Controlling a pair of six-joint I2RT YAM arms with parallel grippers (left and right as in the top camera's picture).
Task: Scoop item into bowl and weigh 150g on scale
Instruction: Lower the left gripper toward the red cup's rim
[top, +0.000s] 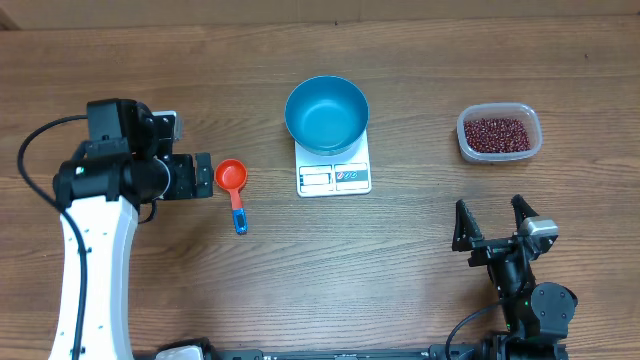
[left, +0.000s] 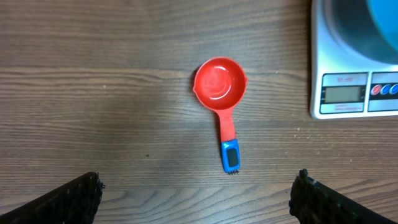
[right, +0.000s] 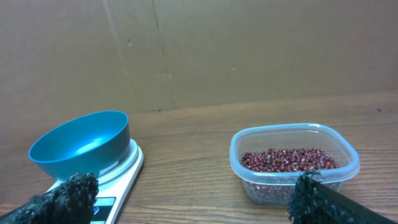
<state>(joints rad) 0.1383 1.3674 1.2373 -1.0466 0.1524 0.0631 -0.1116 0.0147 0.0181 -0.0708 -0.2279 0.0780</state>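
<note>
Black and spread wide, the left pincer (top: 205, 176) holds nothing at nine o'clock on the wooden desk (top: 120, 60), a red scoop (top: 231, 177) just beside it. The right pincer (top: 489, 205) gapes empty at five o'clock. The blue bowl (top: 326, 113) sits on the white scale (top: 335, 176) toward twelve; maroon beans (top: 498, 134) fill a clear tub (top: 536, 130) at two.

your left arm (top: 95, 270), at the left of the overhead frame, has a long white link dotted with small dark screws, and black joint housings above it. a black cable (top: 28, 150) loops off it. the left gripper (top: 207, 177) is black. your right arm (top: 530, 305), lower right, is all black, with a grey block (top: 540, 228) beside the right gripper (top: 491, 222). its fingers (right: 68, 193) look rough and knobbly.
</note>
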